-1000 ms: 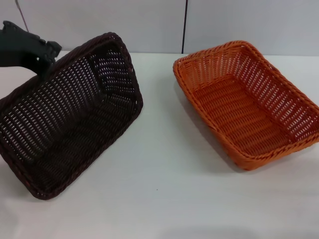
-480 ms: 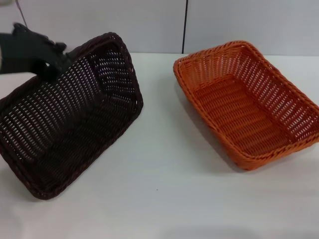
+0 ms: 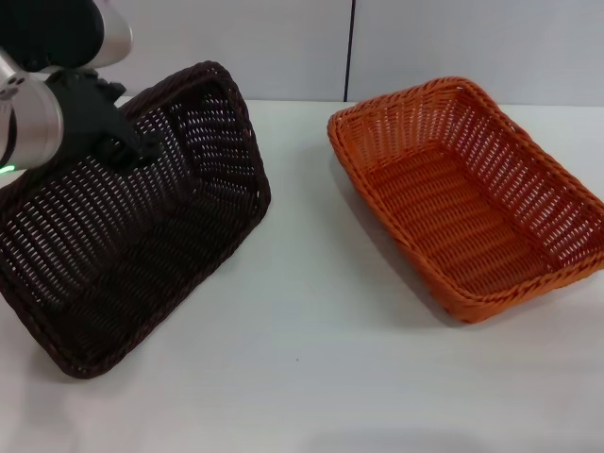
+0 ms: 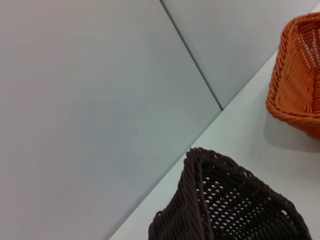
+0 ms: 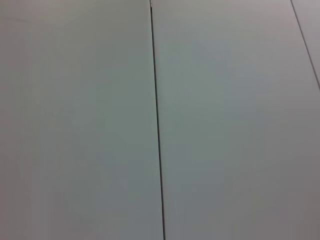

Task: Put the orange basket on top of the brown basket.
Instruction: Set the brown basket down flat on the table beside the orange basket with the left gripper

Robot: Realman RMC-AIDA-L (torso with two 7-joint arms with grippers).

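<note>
Change since earlier frame: left tool (image 3: 127,151) now lower and further into frame at upper left, silver arm section newly visible; baskets unmoved.
Left tool: at upper rim of brown basket (image 3: 132,226); whether clenched or released, cannot tell.
Brown basket: left of frame, upright on the worktop, opening facing camera.
Orange basket (image 3: 467,193): right of frame, upright on white worktop (image 3: 311,359), well apart.
Left wrist view: brown basket corner (image 4: 225,205), orange basket edge (image 4: 295,75), wall panels.
Right wrist view: wall only; right tool unseen.
</note>
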